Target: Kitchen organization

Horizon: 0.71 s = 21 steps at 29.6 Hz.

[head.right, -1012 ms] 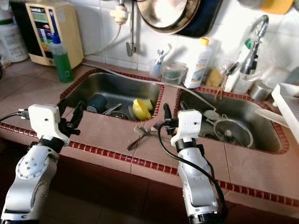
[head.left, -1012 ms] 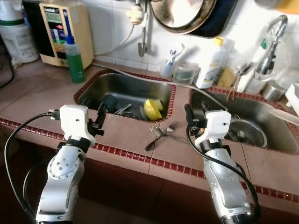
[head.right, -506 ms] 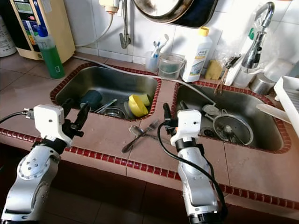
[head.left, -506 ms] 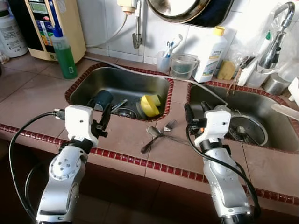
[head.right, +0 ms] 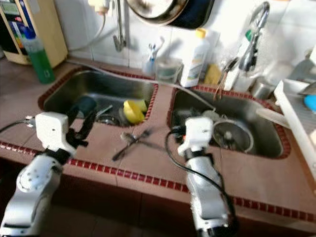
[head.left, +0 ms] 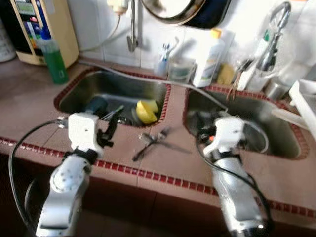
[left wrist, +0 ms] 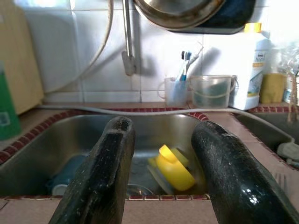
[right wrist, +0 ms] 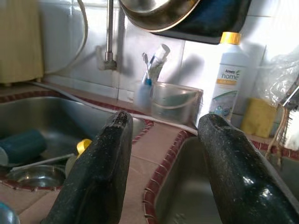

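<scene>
A spoon and fork (head.left: 153,140) lie crossed on the brown tile counter between two steel sinks. The left sink (head.left: 84,89) holds a yellow cup (head.left: 145,111) on its side, a dark blue cup (head.left: 96,104) and some metal dishes. My left gripper (head.left: 112,126) hovers open over the counter at that sink's near rim, pointing at the yellow cup (left wrist: 175,170). My right gripper (head.left: 200,129) is open and empty at the near left corner of the right sink (head.left: 286,143), just right of the cutlery. Both wrist views show spread black fingers (right wrist: 112,158) holding nothing.
Against the tiled wall stand a green soap bottle (head.left: 52,59), a toothbrush cup (head.left: 163,64), a clear tub (head.left: 180,69) and a white detergent bottle (head.left: 207,59). A strainer (head.right: 232,136) lies in the right sink. A white dish rack (head.right: 301,113) sits far right. A pan (head.left: 170,7) hangs overhead.
The whole picture has slid left and blurred, so the camera has turned right. Both grippers have moved sideways and stay open.
</scene>
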Available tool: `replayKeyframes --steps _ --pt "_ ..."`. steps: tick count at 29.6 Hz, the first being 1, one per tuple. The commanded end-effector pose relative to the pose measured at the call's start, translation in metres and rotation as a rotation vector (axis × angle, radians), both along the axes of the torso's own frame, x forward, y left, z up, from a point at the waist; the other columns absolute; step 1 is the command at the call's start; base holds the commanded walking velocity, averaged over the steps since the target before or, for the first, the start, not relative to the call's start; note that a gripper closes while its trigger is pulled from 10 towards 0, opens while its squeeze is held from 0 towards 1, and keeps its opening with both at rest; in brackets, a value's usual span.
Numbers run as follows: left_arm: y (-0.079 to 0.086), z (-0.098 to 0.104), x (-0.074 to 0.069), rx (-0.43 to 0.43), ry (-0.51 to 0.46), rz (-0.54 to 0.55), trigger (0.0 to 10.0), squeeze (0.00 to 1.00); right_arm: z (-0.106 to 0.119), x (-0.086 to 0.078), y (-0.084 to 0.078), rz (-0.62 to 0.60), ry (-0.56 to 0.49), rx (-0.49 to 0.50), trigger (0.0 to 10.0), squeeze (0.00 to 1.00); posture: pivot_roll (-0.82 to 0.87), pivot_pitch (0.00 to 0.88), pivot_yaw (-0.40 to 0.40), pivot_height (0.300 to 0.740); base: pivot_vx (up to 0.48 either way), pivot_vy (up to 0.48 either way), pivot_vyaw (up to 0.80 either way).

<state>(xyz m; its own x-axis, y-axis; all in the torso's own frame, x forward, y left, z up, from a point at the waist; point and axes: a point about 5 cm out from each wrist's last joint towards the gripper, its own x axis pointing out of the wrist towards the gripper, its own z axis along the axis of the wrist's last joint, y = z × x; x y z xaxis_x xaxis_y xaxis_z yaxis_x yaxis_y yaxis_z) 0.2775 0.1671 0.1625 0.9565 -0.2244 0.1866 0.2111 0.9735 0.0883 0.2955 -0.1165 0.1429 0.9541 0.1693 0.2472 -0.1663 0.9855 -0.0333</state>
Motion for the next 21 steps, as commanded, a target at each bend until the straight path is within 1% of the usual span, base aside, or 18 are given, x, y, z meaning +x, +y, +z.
replayKeyframes --steps 1,5,9,12,13,14,16,17,20,21 --pt "-0.007 0.002 -0.001 0.001 -0.008 -0.022 10.0 0.0 0.0 0.0 -0.011 -0.032 -0.004 -0.013 10.0 0.0 -0.06 0.0 -0.051 0.74 0.0 0.0 0.0" --pt "-0.007 0.001 -0.002 0.01 -0.002 -0.025 10.0 0.0 0.0 -0.001 -0.011 -0.032 -0.002 -0.012 10.0 0.0 -0.06 0.0 -0.051 0.74 0.0 0.0 0.0" --pt "-0.009 0.001 -0.004 0.025 0.001 -0.063 10.0 0.0 -0.001 -0.002 -0.01 -0.027 0.002 -0.01 10.0 0.0 -0.06 0.0 -0.052 0.74 0.0 0.0 0.0" --pt "-0.009 0.001 -0.004 0.027 0.0 -0.067 10.0 0.0 -0.001 -0.002 -0.01 -0.026 0.002 -0.01 10.0 0.0 -0.06 0.0 -0.052 0.74 0.0 0.0 0.0" --pt "-0.01 0.0 -0.005 0.062 0.003 -0.087 10.0 0.0 -0.002 -0.003 -0.009 -0.014 0.009 -0.01 10.0 0.0 -0.06 0.005 -0.052 0.74 0.0 0.0 0.0" --pt "-0.01 0.0 -0.005 0.062 0.003 -0.087 10.0 0.0 -0.002 -0.003 -0.009 -0.014 0.009 -0.01 10.0 0.0 -0.06 0.005 -0.052 0.74 0.0 0.0 0.0" --pt "-0.009 -0.004 -0.006 0.143 0.023 -0.121 10.0 0.0 -0.004 -0.006 -0.007 0.009 0.021 -0.011 10.0 0.0 -0.06 0.015 -0.048 0.74 0.0 0.0 0.0" --pt "-0.009 -0.004 -0.006 0.143 0.023 -0.121 10.0 0.0 -0.004 -0.006 -0.007 0.009 0.021 -0.011 10.0 0.0 -0.06 0.015 -0.048 0.74 0.0 0.0 0.0" --pt "-0.008 -0.009 -0.007 0.211 0.067 -0.166 10.0 0.0 -0.006 -0.01 -0.005 0.032 0.031 -0.012 10.0 0.0 -0.07 0.026 -0.042 0.74 0.0 0.0 0.0" --pt "-0.008 -0.009 -0.007 0.211 0.067 -0.166 10.0 0.0 -0.006 -0.01 -0.005 0.032 0.031 -0.012 10.0 0.0 -0.07 0.026 -0.042 0.74 0.0 0.0 0.0"
